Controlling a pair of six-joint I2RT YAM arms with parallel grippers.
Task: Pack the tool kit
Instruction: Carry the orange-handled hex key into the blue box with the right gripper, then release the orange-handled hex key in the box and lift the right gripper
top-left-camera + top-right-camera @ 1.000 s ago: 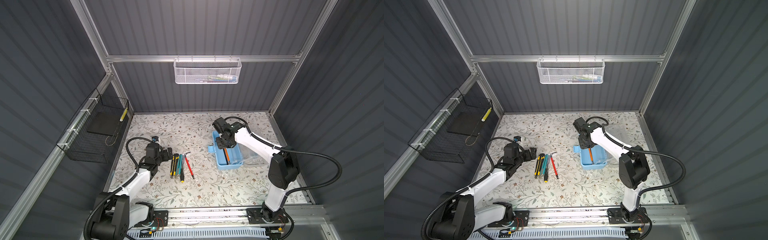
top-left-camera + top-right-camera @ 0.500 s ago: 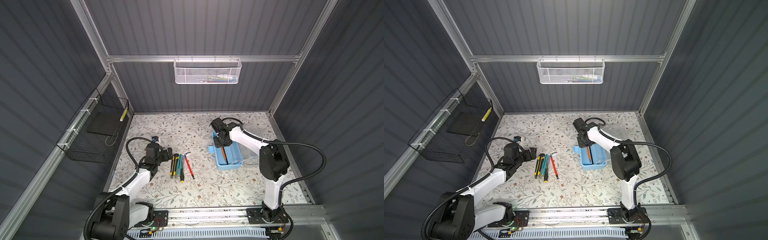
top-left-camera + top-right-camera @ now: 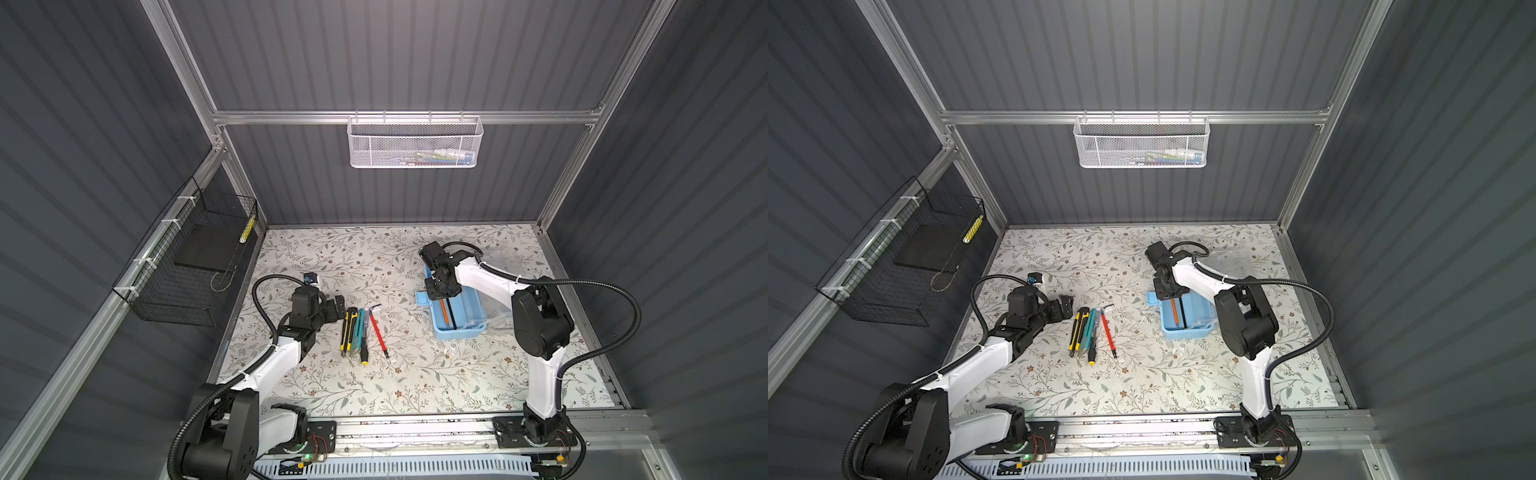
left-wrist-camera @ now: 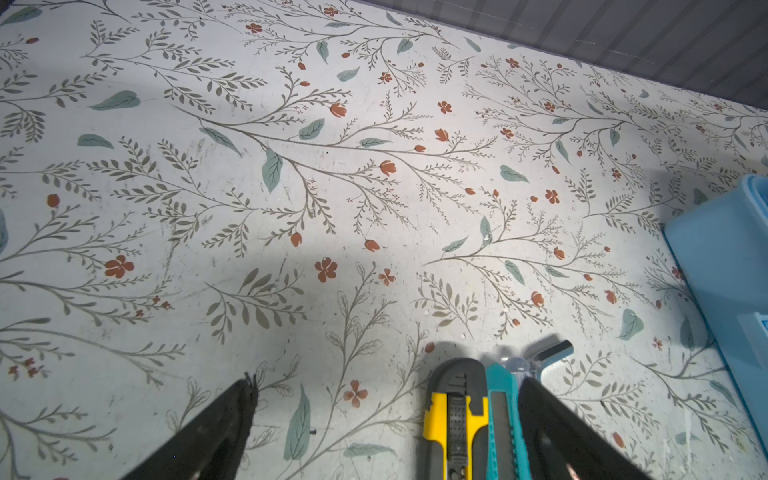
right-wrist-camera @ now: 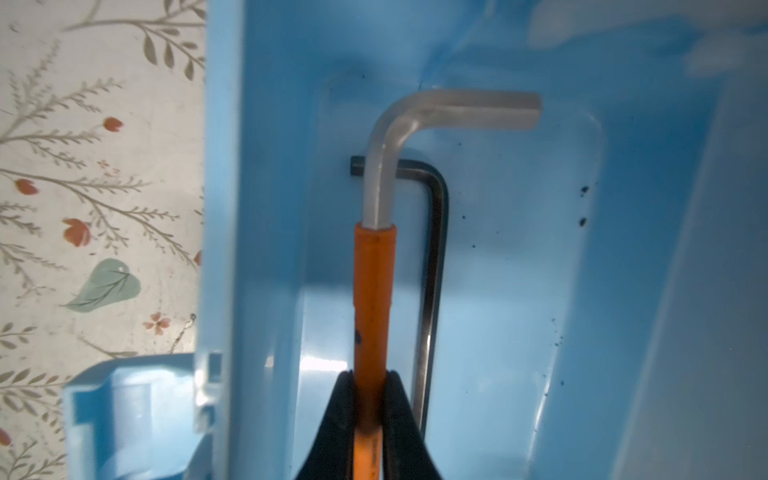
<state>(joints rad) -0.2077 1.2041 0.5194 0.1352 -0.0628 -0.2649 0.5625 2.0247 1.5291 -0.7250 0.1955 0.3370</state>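
Dark ribbed walls close in a floral worktop (image 3: 374,386), where the tool kit (image 3: 459,332) sits open on the right arm's side. The right end effector (image 5: 370,378) reaches into the kit's far end, clamped on the orange key (image 5: 372,291). It is probably held low so the key can be laid flat along the kit's length, beside the black key (image 5: 434,249) already on the kit's floor. The left end effector (image 4: 386,384) hovers with fingers wide apart, well left of the kit at the head of the row of tools (image 3: 361,328), seemingly placed for the next pick. Only the right wrist view shows the grip and the keys' bent ends; both top views give just two thin lines in the kit. The left wrist view frames the yellow knife (image 4: 455,411) between the spread fingers, with the kit's wall at its edge.
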